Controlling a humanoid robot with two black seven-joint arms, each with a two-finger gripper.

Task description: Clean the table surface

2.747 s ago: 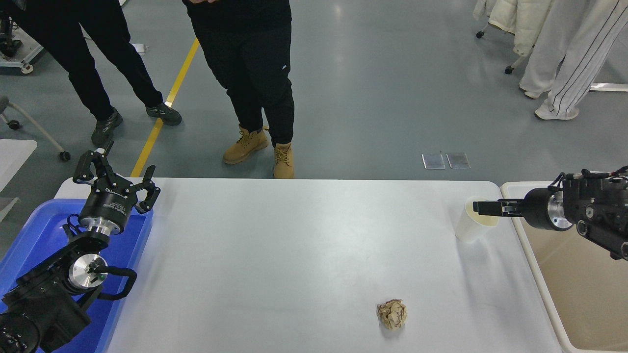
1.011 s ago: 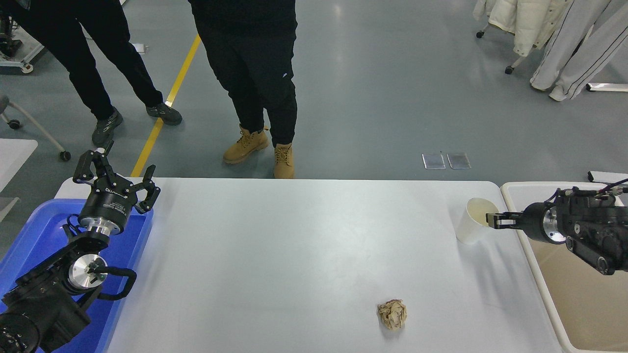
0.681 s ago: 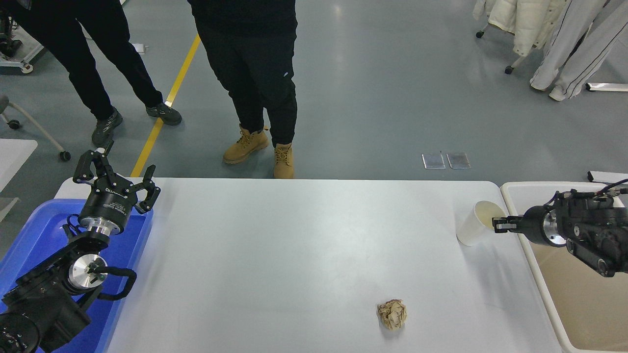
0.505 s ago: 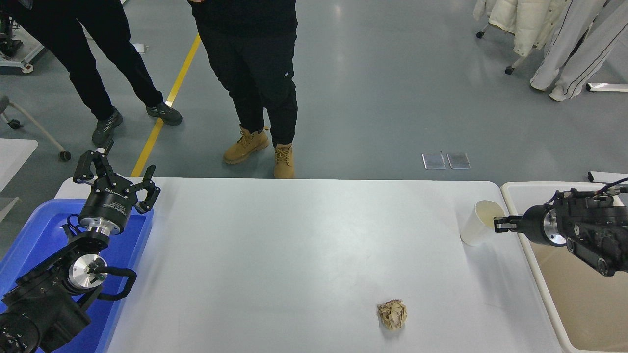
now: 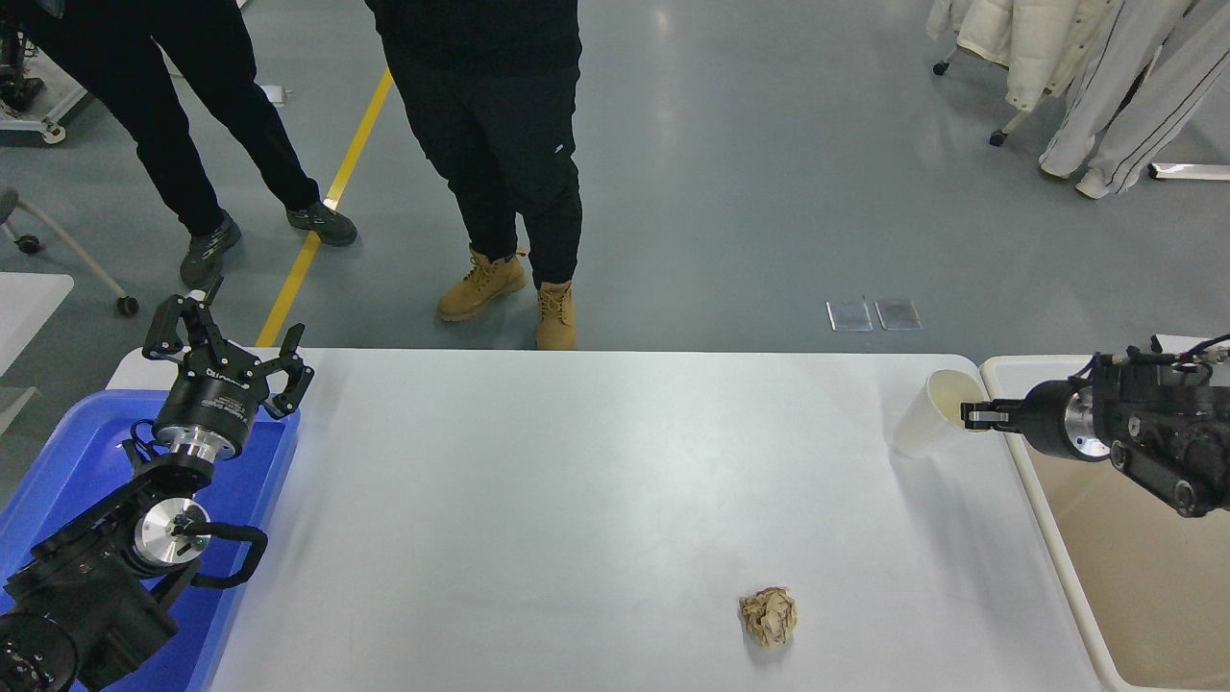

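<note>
Table surface [image 5: 577, 481]: right gripper [image 5: 966, 415], clamped on paper cup [image 5: 930, 423] rim, has lifted it clear; crumpled paper [image 5: 768, 615] remains.

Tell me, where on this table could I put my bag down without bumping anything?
Most of the large white tabletop is bare: the whole middle, from the blue plastic tray on the left across to the crumpled brown paper ball. The far right corner is busy: the right tool grips a tilted white paper cup beside the beige bin.
</note>
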